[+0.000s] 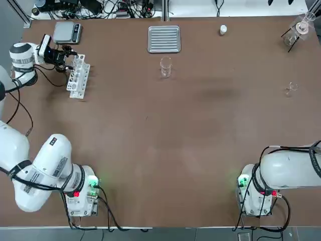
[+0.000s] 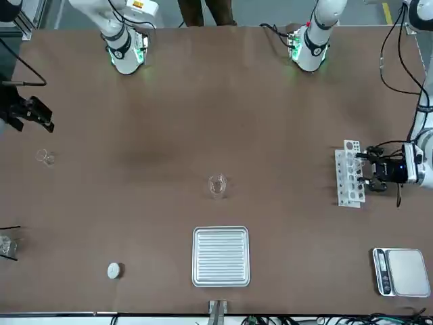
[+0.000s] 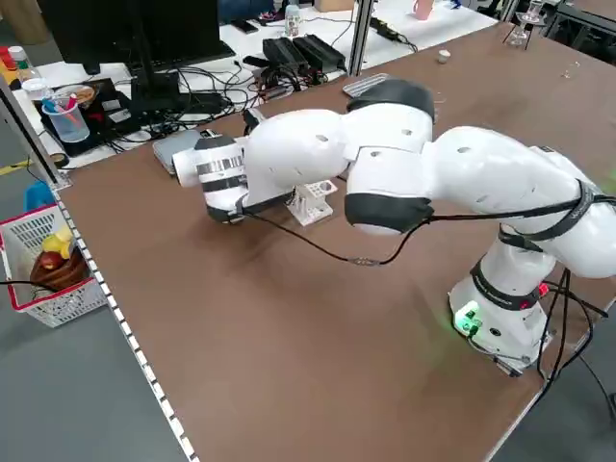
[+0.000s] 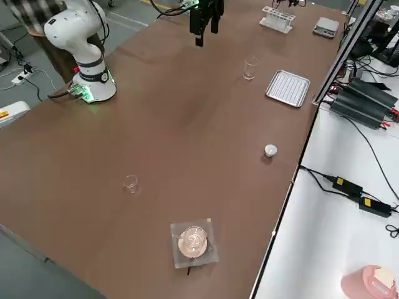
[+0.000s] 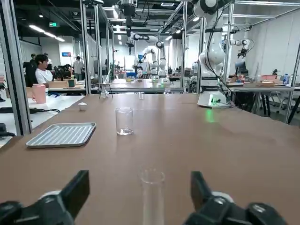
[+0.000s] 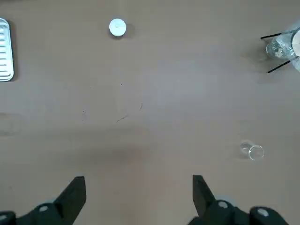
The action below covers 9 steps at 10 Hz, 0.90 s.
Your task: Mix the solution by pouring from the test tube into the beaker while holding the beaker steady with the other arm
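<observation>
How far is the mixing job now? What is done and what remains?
Done: nothing visible; the beaker stands alone mid-table, untouched. In hand: the left end effector is at the white rack, fingers open around a test tube but not gripping it. The right end effector hangs open above the table. Left: grasp the tube, steady the beaker, pour.
</observation>
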Each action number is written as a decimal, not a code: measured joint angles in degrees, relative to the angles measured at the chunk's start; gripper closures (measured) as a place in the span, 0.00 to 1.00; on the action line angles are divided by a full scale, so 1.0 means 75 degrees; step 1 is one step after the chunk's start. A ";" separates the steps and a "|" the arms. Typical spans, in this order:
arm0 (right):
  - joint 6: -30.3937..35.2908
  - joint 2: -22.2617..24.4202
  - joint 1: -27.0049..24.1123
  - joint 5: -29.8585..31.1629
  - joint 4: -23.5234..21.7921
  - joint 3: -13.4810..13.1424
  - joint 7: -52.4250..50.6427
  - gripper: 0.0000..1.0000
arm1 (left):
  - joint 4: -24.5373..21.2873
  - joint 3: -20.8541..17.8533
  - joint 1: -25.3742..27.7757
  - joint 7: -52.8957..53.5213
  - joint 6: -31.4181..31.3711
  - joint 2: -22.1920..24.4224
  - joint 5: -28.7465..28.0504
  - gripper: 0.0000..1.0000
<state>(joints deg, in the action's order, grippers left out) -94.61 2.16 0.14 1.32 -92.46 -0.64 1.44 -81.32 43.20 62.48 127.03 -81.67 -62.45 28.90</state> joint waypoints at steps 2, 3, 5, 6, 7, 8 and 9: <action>0.0000 0.0000 0.0000 -0.0004 -0.0001 0.0005 0.0006 0.00 | 0.0028 0.0007 0.0005 0.0000 0.0069 0.0259 0.0016 0.01; -0.0012 0.0000 0.0001 -0.0004 -0.0002 0.0007 0.0009 0.00 | 0.0048 0.0010 0.0015 0.0000 0.0224 0.0467 0.0017 0.01; -0.0042 0.0000 0.0004 -0.0005 -0.0005 0.0015 0.0023 0.00 | 0.0074 0.0013 0.0051 -0.0107 0.0595 0.1112 0.0017 0.01; -0.0051 0.0000 0.0005 -0.0006 -0.0005 0.0019 0.0026 0.00 | 0.0089 0.0015 0.0060 -0.0286 0.0716 0.1497 0.0018 0.01; -0.0067 0.0000 0.0007 -0.0007 -0.0006 0.0023 0.0029 0.00 | 0.0112 0.0021 0.0059 -0.0509 0.0798 0.1921 0.0018 0.01; -0.0092 0.0000 0.0008 -0.0008 -0.0009 0.0026 0.0030 0.00 | 0.0146 0.0028 0.0056 -0.0850 0.0833 0.2410 0.0018 0.01; -0.0118 -0.0001 0.0009 -0.0008 -0.0010 0.0028 0.0031 0.00 | 0.0173 0.0032 0.0053 -0.1328 0.0842 0.2973 0.0017 0.01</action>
<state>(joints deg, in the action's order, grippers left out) -95.49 2.16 0.21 1.26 -92.54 -0.43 1.66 -80.03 43.44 62.88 117.07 -75.36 -40.15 29.03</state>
